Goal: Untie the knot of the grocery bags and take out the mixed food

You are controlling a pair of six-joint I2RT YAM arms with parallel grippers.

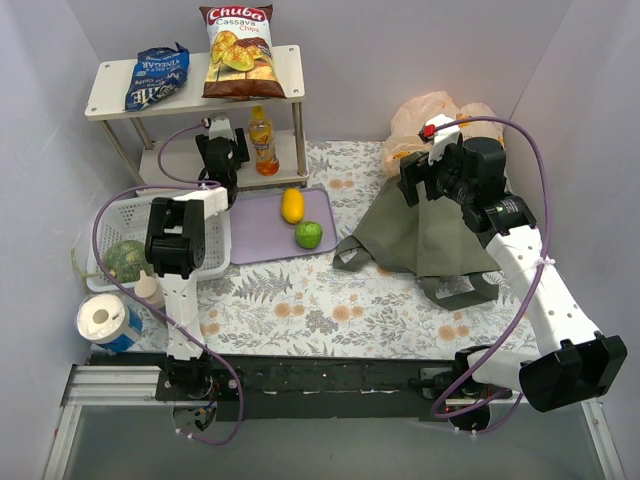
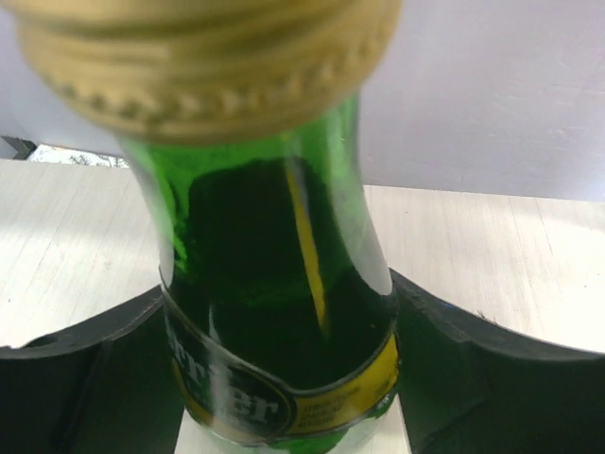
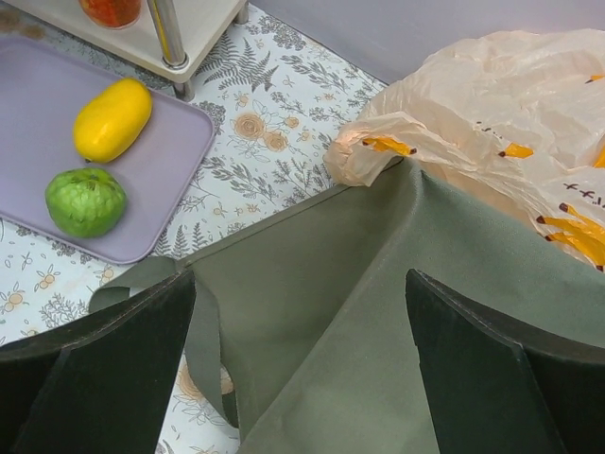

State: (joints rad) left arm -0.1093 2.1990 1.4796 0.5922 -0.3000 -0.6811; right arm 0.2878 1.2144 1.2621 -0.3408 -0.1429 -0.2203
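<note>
Placement: the grocery bags (image 1: 432, 112) sit at 1 o'clock on the bench (image 1: 330, 300), against the back wall, with their near edge lying over the rear of the olive tote (image 1: 420, 235). In the right wrist view the plastic gathers into a twisted tip on its 9 o'clock side. This tip is judged to be the knot (image 3: 371, 149); whether it is tied or loose cannot be told.

The mixed food is staged away from the bag:
- The yellow fruit (image 1: 292, 205) and green fruit (image 1: 308, 235) lie apart on the lilac tray (image 1: 262, 235), near bench centre.
- The chips bag (image 1: 237, 50) and blue snack bag (image 1: 155, 75) rest on the top board of the shelf unit (image 1: 288, 62) at 11 o'clock.
- The orange drink bottle (image 1: 263, 140) stands on the lower board.
- The melon (image 1: 124, 258) sits in the white basket (image 1: 120, 205) at 9 o'clock.

This spread probably keeps the working area beside the bag free.

Right jaws: spread wide and empty, hanging over the tote fabric at about 7 o'clock from the knot. No contact is visible. The position suits an approach to the bag.

Left jaws: opening around the green bottle (image 2: 274, 284), gold-capped glass, flanked on both sides at label level. The bottle is upright over the lower shelf board at 11 o'clock, probably so it can be stood there. Whether its base rests on the board is hidden.
</note>
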